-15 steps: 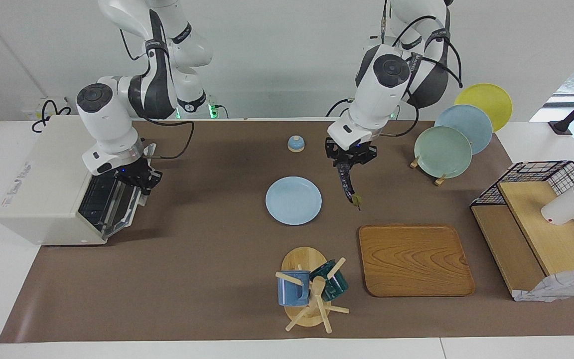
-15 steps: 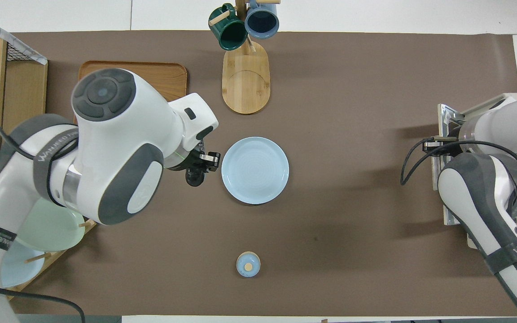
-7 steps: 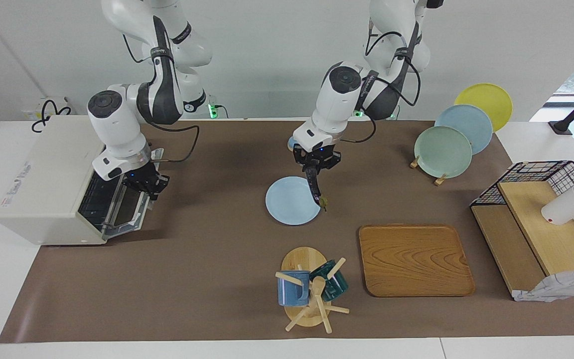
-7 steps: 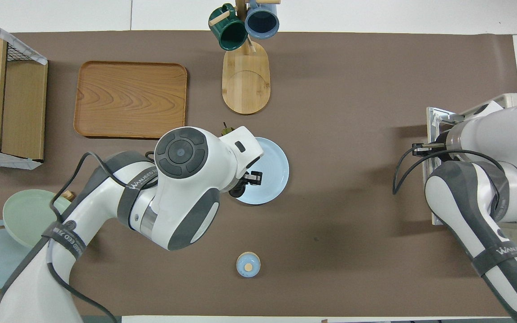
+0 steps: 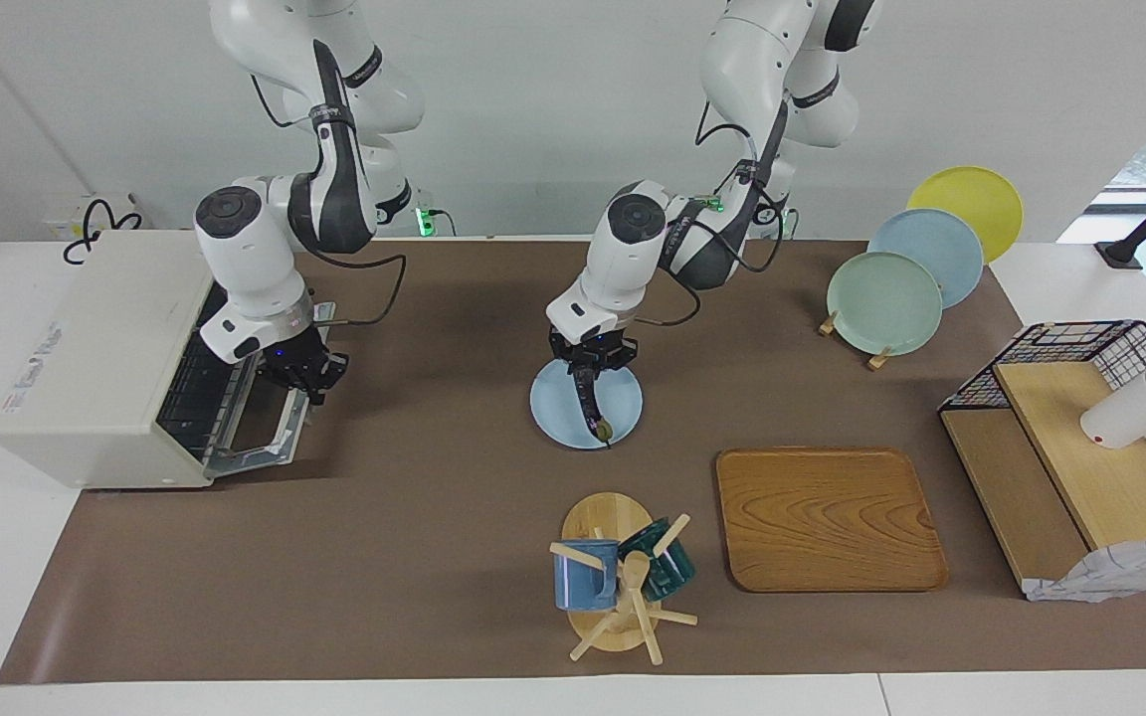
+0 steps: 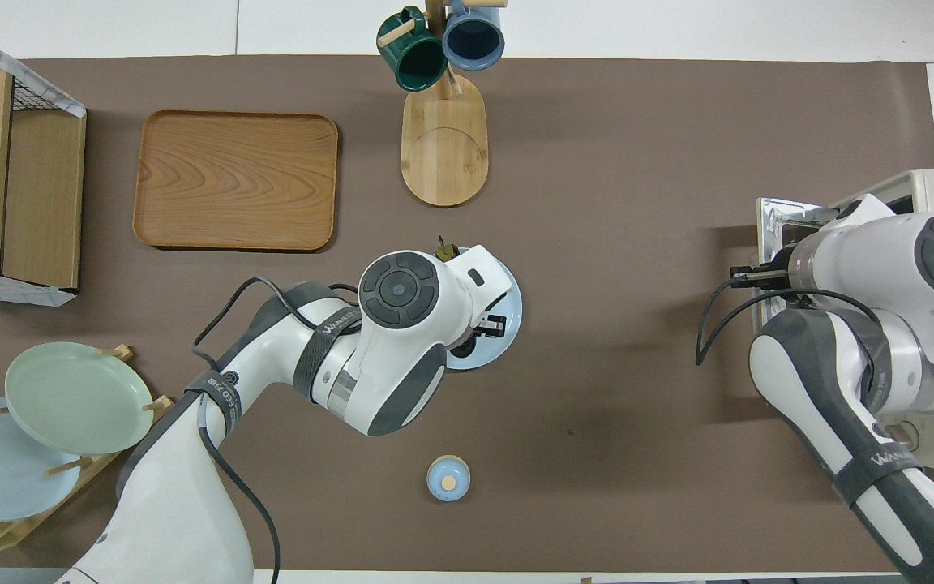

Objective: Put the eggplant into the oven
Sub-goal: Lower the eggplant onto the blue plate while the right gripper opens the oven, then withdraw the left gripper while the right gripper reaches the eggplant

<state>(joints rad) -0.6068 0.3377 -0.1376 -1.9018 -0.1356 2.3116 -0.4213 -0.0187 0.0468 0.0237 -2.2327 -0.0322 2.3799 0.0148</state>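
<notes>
My left gripper [image 5: 589, 370] is shut on the eggplant [image 5: 593, 406], which hangs down dark and slender with its green stem tip lowest. It is over the light blue plate [image 5: 561, 403] in the middle of the table. In the overhead view the left arm covers most of the plate [image 6: 509, 312], and only the stem tip of the eggplant [image 6: 444, 248] shows. The off-white oven [image 5: 95, 348] stands at the right arm's end of the table. Its glass door [image 5: 260, 428] is swung partly down. My right gripper [image 5: 302, 379] is shut on the door's bar handle.
A mug rack [image 5: 618, 577] and a wooden tray [image 5: 827, 517] lie farther from the robots than the plate. A stand of plates [image 5: 886, 303] and a wire-and-wood shelf [image 5: 1080, 438] are at the left arm's end. A small blue bell [image 6: 448, 477] sits near the robots.
The left gripper carried the eggplant toward the right arm's end and now holds it over the blue plate. The right gripper pulled the oven door farther down and open.
</notes>
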